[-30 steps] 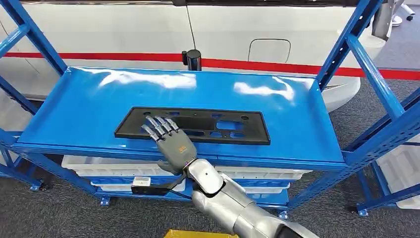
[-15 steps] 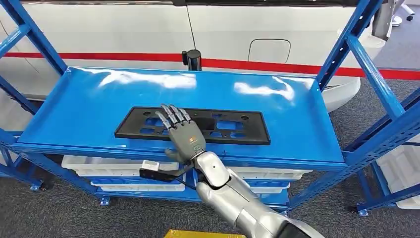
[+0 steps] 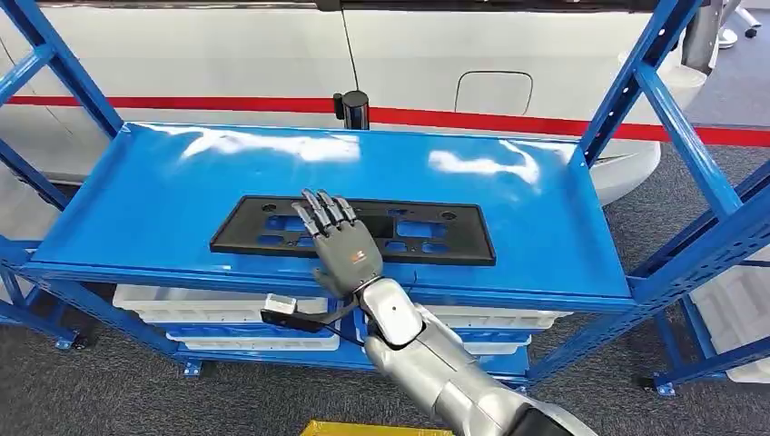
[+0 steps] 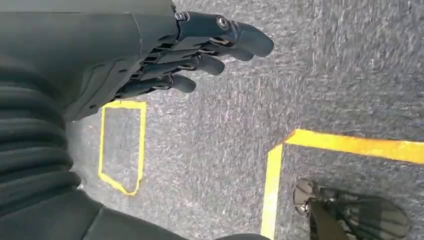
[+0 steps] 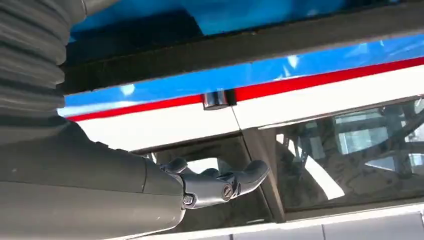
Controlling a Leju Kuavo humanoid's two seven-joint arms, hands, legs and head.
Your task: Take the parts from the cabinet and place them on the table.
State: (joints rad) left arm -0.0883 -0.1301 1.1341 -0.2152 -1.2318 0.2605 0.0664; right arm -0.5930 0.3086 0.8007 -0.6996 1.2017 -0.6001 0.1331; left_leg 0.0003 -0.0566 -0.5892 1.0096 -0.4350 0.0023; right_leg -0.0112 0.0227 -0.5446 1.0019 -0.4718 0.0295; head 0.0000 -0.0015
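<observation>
A long black plastic panel (image 3: 427,234) with several cut-outs lies flat on the blue shelf (image 3: 182,191) of the cabinet. My right hand (image 3: 339,242) reaches in from below with its fingers spread over the panel's middle-left part, holding nothing; whether it touches the panel I cannot tell. In the right wrist view the right hand (image 5: 220,186) shows its fingers before the white car's dark windows (image 5: 240,52). My left hand (image 4: 190,55) hangs by my side above the grey carpet, fingers loosely extended and holding nothing.
Blue upright posts (image 3: 636,82) frame the shelf on both sides. White bins (image 3: 182,304) sit on the lower shelf. A black cylinder (image 3: 352,109) stands at the shelf's far edge before a white car body. Yellow floor tape (image 4: 350,145) and a person's shoe (image 4: 350,212) lie below.
My right hand has moved forward and to the right, from the panel's near-left edge to over its middle-left part. The panel has not moved.
</observation>
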